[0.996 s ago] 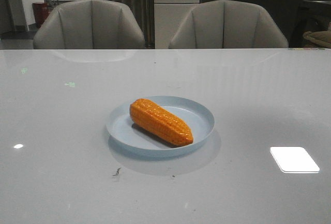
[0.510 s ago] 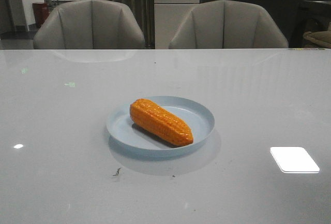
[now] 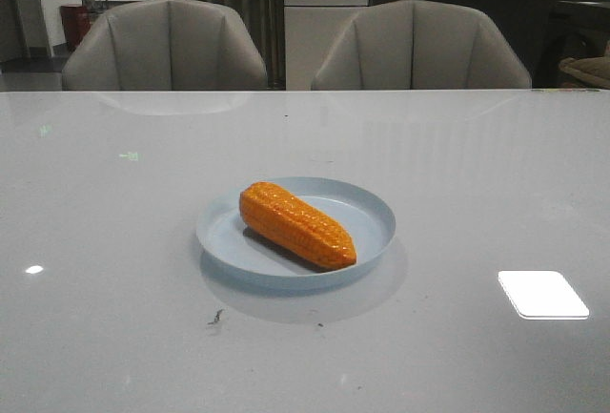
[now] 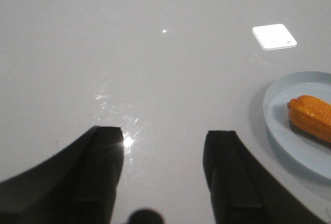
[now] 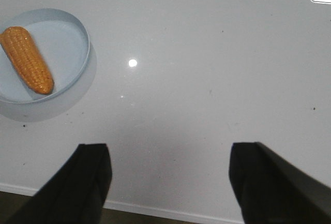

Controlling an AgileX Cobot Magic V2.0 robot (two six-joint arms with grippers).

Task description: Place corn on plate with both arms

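Observation:
The orange corn [image 3: 296, 224] lies on its side inside the pale blue plate [image 3: 367, 205] at the middle of the table, tapered end toward the front right. Neither arm shows in the front view. My left gripper [image 4: 164, 136] is open and empty above bare table, with the plate [image 4: 282, 131] and corn [image 4: 312, 116] off to one side. My right gripper [image 5: 170, 154] is open wide and empty over the table's near edge, well away from the plate [image 5: 77, 43] and corn [image 5: 27, 57].
Two grey chairs [image 3: 167, 46] [image 3: 419, 46] stand behind the table's far edge. A bright light reflection [image 3: 542, 294] lies on the glossy white table at the front right. The table's front edge [image 5: 155, 209] shows in the right wrist view.

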